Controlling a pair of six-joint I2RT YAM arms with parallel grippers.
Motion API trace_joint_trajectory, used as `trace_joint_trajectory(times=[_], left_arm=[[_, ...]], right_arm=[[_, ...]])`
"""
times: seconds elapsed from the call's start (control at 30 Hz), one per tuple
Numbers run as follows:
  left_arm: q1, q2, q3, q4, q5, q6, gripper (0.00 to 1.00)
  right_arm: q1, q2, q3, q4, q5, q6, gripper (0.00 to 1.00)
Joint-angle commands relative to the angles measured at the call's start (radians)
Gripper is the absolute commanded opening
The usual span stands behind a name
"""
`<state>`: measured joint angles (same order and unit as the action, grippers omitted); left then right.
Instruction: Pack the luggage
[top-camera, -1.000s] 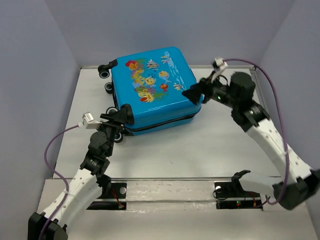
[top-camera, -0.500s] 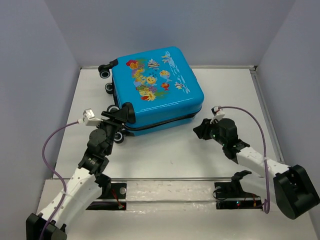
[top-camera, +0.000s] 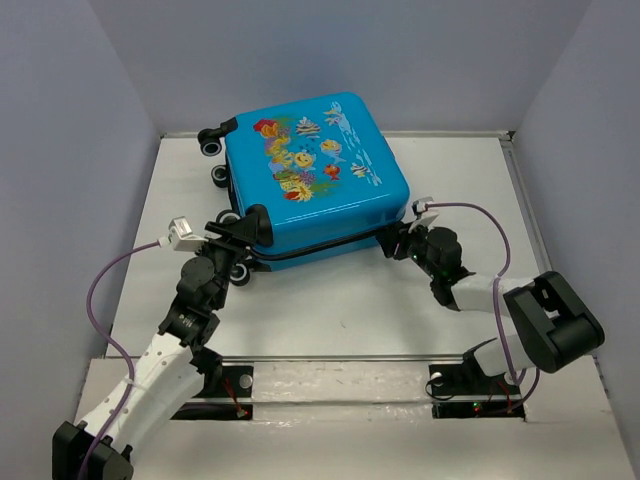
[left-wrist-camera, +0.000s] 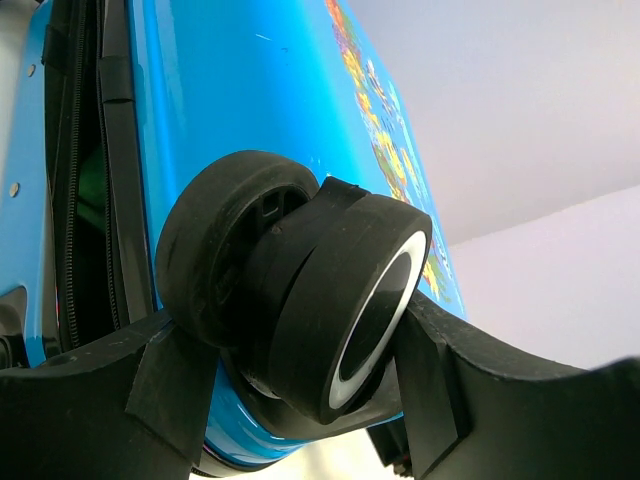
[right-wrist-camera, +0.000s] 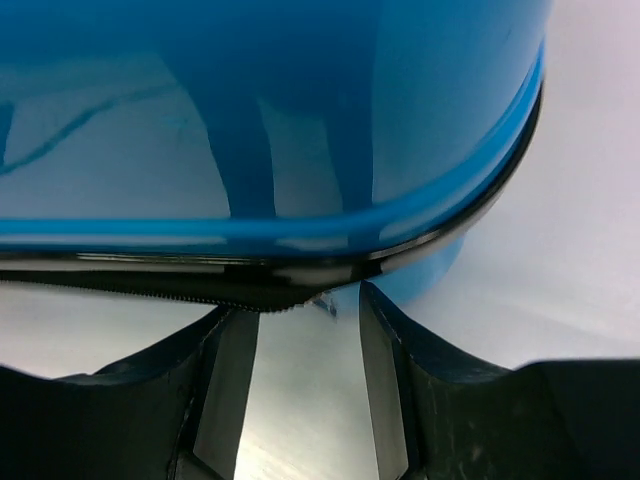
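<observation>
The luggage is a bright-blue suitcase lying flat, fish print up, its halves slightly apart along the black zipper seam. My left gripper is at its near-left corner, shut on a black-and-white wheel, one finger on each side of the wheel pair. My right gripper is low at the near-right corner, open and empty. In the right wrist view its fingertips sit just under the blue shell at the zipper seam. A small metal piece shows at the seam between them.
Two more wheels stick out at the luggage's far-left side. Grey walls close the table on the left, back and right. A metal rail with the arm bases runs along the near edge. Purple cables loop from both wrists.
My right arm has swung down from beside the luggage's right side to the zipper seam at its near-right corner. The left gripper stays on the wheel. The luggage has barely moved.
</observation>
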<state>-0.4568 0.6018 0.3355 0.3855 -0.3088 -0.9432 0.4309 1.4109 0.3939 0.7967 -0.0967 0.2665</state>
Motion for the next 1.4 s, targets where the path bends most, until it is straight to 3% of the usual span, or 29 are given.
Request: trace_joint_trajectory(times=[0.0,0.1,0.23,0.33,0.57,0.8,0.97,1.07,1.1,1.2,1.27,1.37], left_arm=[[-0.023,-0.002,-0.01,-0.053,0.076,0.181,0.06],[-0.023,-0.002,-0.01,-0.054,0.077,0.181,0.06],[-0.022,0.003,-0.013,-0.042,0.085,0.179,0.06],[-0.023,0.012,-0.007,-0.039,0.091,0.181,0.06],[-0.023,0.001,-0.004,-0.05,0.085,0.179,0.06],[-0.023,-0.003,-0.01,-0.053,0.088,0.178,0.06],[-0.023,0.007,-0.019,-0.025,0.106,0.167,0.06],[-0.022,0.048,-0.003,0.033,0.157,0.159,0.06],[-0.023,0.073,0.011,0.047,0.171,0.159,0.06],[-0.037,0.177,0.075,0.084,0.209,0.168,0.06],[-0.052,0.207,0.132,0.087,0.241,0.181,0.06],[-0.063,0.231,0.186,0.075,0.296,0.196,0.06]], right_arm=[[-0.003,-0.001,0.011,0.246,0.101,-0.061,0.5],[-0.003,0.008,-0.006,0.286,0.155,-0.064,0.47],[-0.003,0.003,-0.062,0.329,0.155,-0.035,0.48],[-0.003,0.043,-0.017,0.326,0.112,-0.062,0.47],[-0.003,0.092,0.054,0.342,0.057,-0.078,0.31],[-0.003,0.082,0.077,0.342,0.058,-0.079,0.07],[-0.003,0.047,0.05,0.334,0.002,0.002,0.07],[0.109,0.045,0.037,0.282,0.034,0.025,0.07],[0.255,0.052,0.061,0.245,0.069,0.004,0.07],[0.519,0.121,0.124,0.171,0.173,0.042,0.07],[0.615,0.169,0.151,0.149,0.186,0.051,0.07],[0.735,0.177,0.255,-0.016,0.212,0.03,0.07]])
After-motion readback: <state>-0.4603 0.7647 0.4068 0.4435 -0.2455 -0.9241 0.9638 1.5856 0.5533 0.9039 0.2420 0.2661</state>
